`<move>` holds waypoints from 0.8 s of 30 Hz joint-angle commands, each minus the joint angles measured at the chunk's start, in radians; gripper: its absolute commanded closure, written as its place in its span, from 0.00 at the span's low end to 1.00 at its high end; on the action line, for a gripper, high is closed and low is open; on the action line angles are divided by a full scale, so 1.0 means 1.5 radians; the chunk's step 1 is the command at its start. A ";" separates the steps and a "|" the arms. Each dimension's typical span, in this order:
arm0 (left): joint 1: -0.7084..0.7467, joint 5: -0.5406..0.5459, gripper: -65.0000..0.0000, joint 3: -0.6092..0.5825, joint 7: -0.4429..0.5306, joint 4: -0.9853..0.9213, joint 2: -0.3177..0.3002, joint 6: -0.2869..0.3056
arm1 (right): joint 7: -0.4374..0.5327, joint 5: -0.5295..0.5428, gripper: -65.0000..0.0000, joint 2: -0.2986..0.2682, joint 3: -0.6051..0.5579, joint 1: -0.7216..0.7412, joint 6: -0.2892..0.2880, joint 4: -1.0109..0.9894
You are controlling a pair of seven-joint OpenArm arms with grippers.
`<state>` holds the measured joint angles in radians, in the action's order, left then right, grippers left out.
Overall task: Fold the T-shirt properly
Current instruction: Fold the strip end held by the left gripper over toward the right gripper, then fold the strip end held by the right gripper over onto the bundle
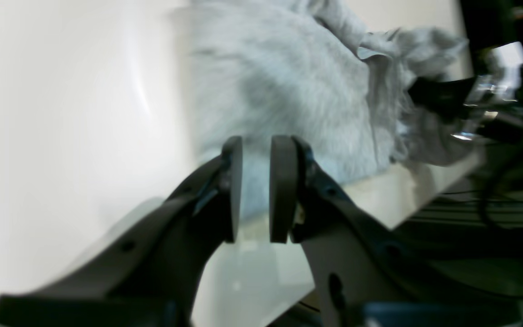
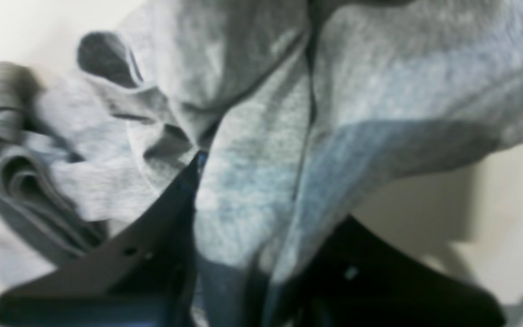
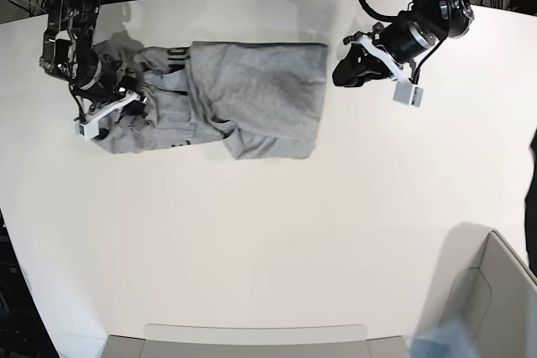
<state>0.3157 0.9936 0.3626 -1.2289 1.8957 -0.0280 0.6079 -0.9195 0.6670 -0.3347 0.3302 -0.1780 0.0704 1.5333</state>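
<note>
Heather-grey T-shirt (image 3: pixel 252 90) (black lettering) on white table (image 3: pixel 277 232)

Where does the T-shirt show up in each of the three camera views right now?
Left wrist: the T-shirt fills the upper centre, beyond the open left gripper.
Right wrist: it fills nearly the whole frame, draped over the right gripper, which is pinched on the cloth.
Base: upper left to centre, on the white table.
Shared landmark: the white table.

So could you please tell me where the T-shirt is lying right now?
In the base view the T-shirt lies crumpled on the white table, upper left to centre, its bunched end in the right gripper.
</note>
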 commanded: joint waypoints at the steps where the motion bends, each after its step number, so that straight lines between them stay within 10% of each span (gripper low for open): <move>1: -0.001 0.033 0.83 0.003 0.012 0.013 -0.016 0.005 | -0.006 -0.040 1.00 -0.013 -0.001 0.004 0.010 0.025; 15: 0.000 0.046 0.83 0.061 0.011 0.012 -0.028 0.001 | -0.211 -0.431 1.00 0.036 -0.196 0.116 0.012 0.255; 24: 0.001 0.047 0.83 0.068 0.011 0.011 -0.072 0.001 | -0.188 -0.599 1.00 0.114 -0.376 0.127 0.012 0.254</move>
<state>0.3183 1.0409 0.4603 -1.2289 1.8977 -0.1284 0.6071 -1.2285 -0.2169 -0.1646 -0.2344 -0.0055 0.0860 1.8973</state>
